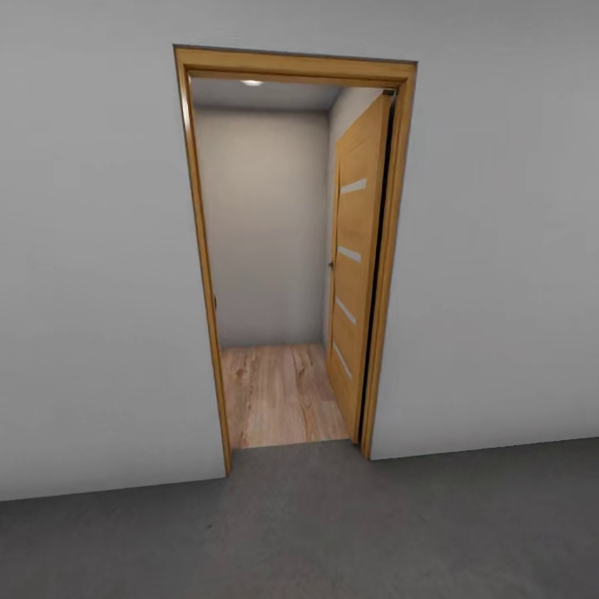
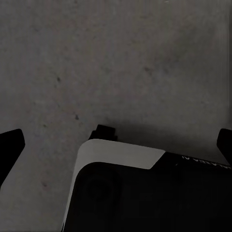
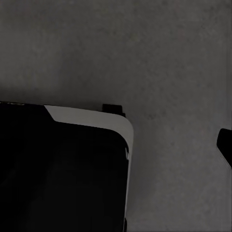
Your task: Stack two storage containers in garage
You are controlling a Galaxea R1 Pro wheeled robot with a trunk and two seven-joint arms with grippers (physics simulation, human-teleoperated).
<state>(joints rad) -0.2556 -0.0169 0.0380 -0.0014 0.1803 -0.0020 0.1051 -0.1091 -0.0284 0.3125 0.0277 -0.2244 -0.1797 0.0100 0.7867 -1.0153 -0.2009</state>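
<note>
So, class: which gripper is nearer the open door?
Probably right, narrowly: the door hangs right of centre ahead. The left gripper and right gripper both point down at grey floor beside the base, well short of it.

Mottled dark grey floor [image 1: 333,532], orange wooden door [image 1: 358,266], pale grey walls [image 1: 91,249].

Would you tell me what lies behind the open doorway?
Behind the doorway: pale wood floor, a grey back wall, a ceiling light, and the orange door swung open. The walls hide the rest.
</note>
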